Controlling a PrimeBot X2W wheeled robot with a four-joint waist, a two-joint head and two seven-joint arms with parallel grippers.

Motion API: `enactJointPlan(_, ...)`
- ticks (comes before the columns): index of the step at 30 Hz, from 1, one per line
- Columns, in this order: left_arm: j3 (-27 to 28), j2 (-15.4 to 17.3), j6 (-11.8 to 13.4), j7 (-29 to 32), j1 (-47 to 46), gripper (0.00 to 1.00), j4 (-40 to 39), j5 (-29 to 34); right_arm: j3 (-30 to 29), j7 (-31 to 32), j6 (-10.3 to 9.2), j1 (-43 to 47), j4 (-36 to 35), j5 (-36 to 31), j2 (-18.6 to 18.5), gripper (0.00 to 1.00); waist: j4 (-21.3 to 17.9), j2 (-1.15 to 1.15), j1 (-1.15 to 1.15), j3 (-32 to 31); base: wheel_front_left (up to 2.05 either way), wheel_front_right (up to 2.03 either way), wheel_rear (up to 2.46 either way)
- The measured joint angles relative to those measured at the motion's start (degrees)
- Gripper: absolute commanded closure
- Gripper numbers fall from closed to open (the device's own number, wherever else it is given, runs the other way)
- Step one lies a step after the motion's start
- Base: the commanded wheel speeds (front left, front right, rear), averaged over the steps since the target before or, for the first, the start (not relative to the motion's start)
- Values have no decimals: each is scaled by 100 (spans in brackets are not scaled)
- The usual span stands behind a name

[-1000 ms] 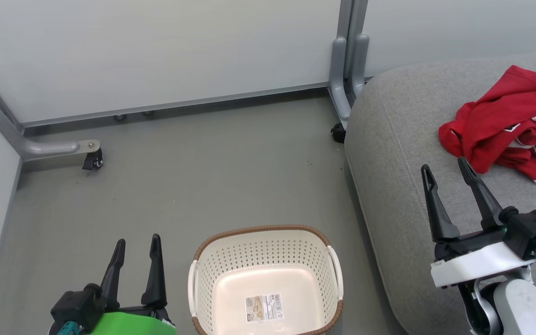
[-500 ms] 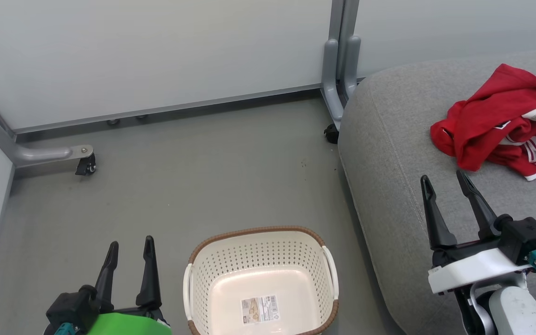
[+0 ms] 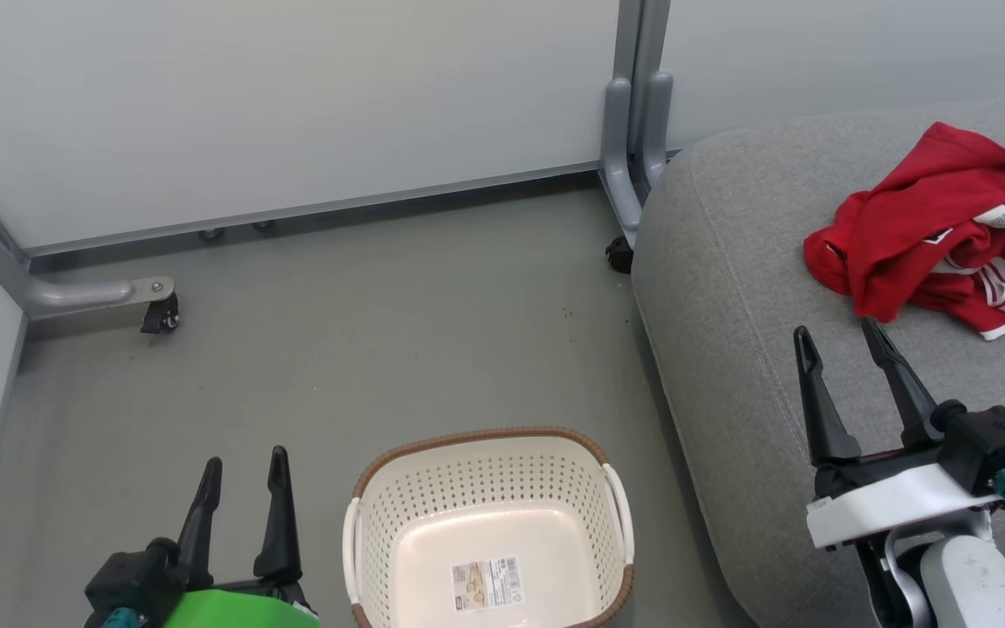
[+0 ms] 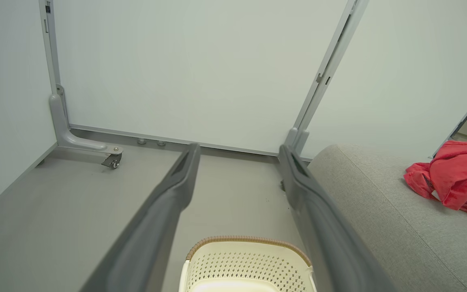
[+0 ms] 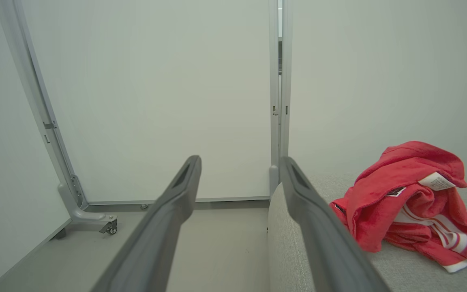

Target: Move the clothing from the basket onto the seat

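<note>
Grey floor (image 3: 380, 331), left fingers (image 3: 280, 523) wide apart, empty, right fingers (image 3: 819, 410) wide apart over seat (image 3: 729, 262), empty, clear of clothing (image 3: 921, 235)

The head camera looks steeply down on the floor (image 3: 363, 349), the basket (image 3: 485, 475) close below and the seat (image 3: 729, 262) at right. Both wrist cameras sit low, facing almost level toward the white panels (image 4: 185, 69). All three share the seat and the clothing (image 3: 921, 218) on it.

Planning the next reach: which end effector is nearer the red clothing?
The right end effector, open over the grey seat just short of the clothing; the left end effector is over the floor beside the empty basket.
</note>
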Motion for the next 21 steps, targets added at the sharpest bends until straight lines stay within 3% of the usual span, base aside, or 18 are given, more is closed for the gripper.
enactJointPlan(13, 98, 1, -14, 0, 43, 0, 2, -126, 87, 0, 0, 1, -13, 47, -52, 0, -12, 0, 0, -38, 0, 0, 0)
enactJointPlan(21, 2, -3, -165, 0, 57, 0, 83, -454, 82, 0, 0, -1, -25, 73, -60, 0, -20, 0, 0, -20, 0, 0, 0)
